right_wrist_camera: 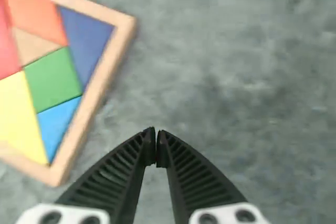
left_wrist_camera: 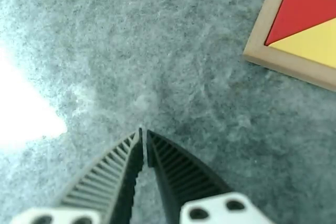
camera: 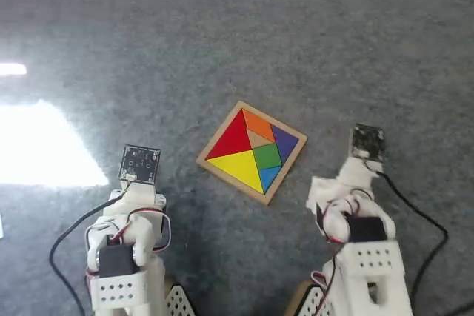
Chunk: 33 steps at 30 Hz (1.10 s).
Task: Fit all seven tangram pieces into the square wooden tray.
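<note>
Seemingly full already: square wooden tray (camera: 231,177) lying cornerwise on the grey felt (camera: 148,57) between the two arms, all seven tangram pieces (camera: 266,155) flush inside, red triangle (camera: 231,140) and yellow triangle (camera: 241,166) toward the left arm. Likely light, stiff, thin wood, smooth-faced and prone to slip; once seated, no exposed edge to pinch, so better pushed flat or taken by the tray's rim. Left gripper (left_wrist_camera: 143,132) pressed together, empty, over bare felt near the tray's corner; right gripper (right_wrist_camera: 156,132) likewise closed on nothing, just beside the light blue piece (right_wrist_camera: 55,124)
</note>
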Tool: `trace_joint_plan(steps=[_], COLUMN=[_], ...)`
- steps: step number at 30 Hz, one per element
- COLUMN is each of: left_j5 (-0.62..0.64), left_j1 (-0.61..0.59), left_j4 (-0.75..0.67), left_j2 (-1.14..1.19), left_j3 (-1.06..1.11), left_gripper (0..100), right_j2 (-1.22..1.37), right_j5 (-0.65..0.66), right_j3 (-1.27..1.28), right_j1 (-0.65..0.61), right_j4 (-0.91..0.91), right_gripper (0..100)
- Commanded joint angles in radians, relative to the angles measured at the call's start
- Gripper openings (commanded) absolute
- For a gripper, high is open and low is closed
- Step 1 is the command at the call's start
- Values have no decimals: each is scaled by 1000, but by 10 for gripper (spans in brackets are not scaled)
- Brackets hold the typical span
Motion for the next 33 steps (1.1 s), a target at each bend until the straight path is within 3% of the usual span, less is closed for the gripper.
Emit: trace_joint_plan(steps=[1,13,33], left_j5=[-5,-5,-5], left_j1=[5,5,5], left_j4=[5,5,5], left_j2=[-20,-20,-20], left_j3=[-15,-15,-15], left_gripper=[13,13,13], right_j2=[-151,-559,-533], right_j5=[48,69,69], right_j3=[32,196,196], right_j1=[93,137,168], right_j4=[42,239,249], right_gripper=[7,7,9])
